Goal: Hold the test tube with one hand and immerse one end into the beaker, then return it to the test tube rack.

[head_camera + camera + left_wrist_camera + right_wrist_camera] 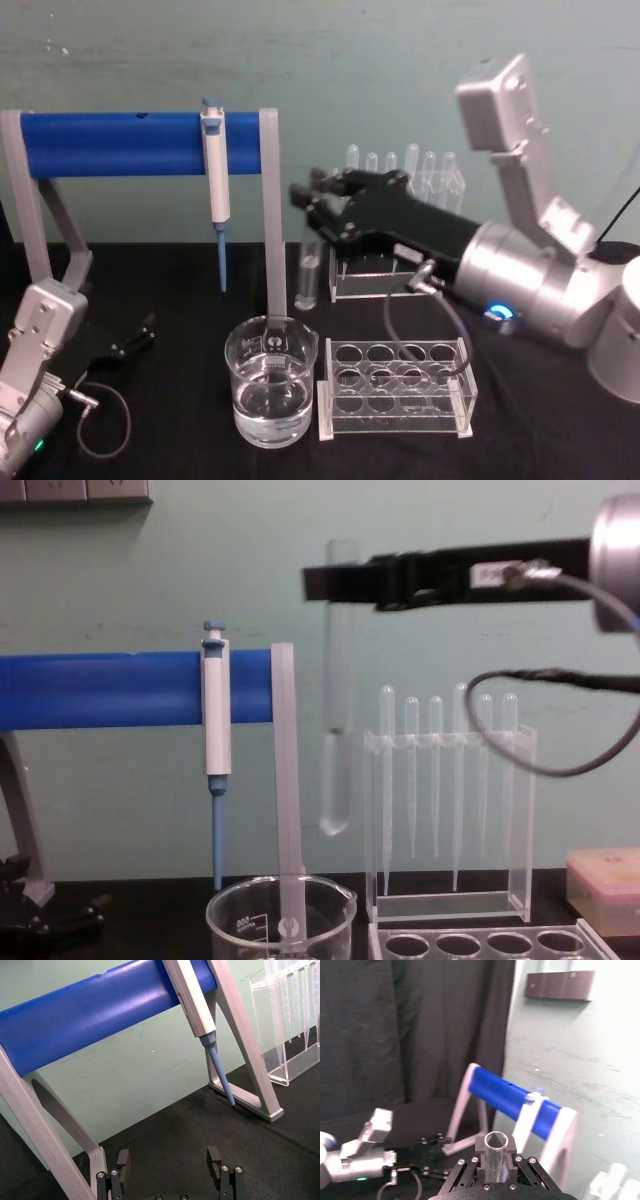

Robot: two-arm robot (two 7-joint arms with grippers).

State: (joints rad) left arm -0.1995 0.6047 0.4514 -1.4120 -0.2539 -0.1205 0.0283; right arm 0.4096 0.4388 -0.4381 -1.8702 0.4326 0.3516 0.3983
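Test tube hangs upright in the air, pinched near its open rim by the right gripper, which reaches in level from the right in the chest view. Its rounded bottom sits above and slightly to the right of the beaker, not touching the rim; in the head view the tube shows behind the beaker, which holds clear liquid and stands on the black desk. From the right wrist view the tube's open mouth shows between the closed-in fingers. A clear rack with round holes stands just right of the beaker, and a pipette stand stands behind it. A white-and-blue pipettor hangs from the blue bar. The left gripper rests low at the desk's left, fingers spread apart and holding nothing.
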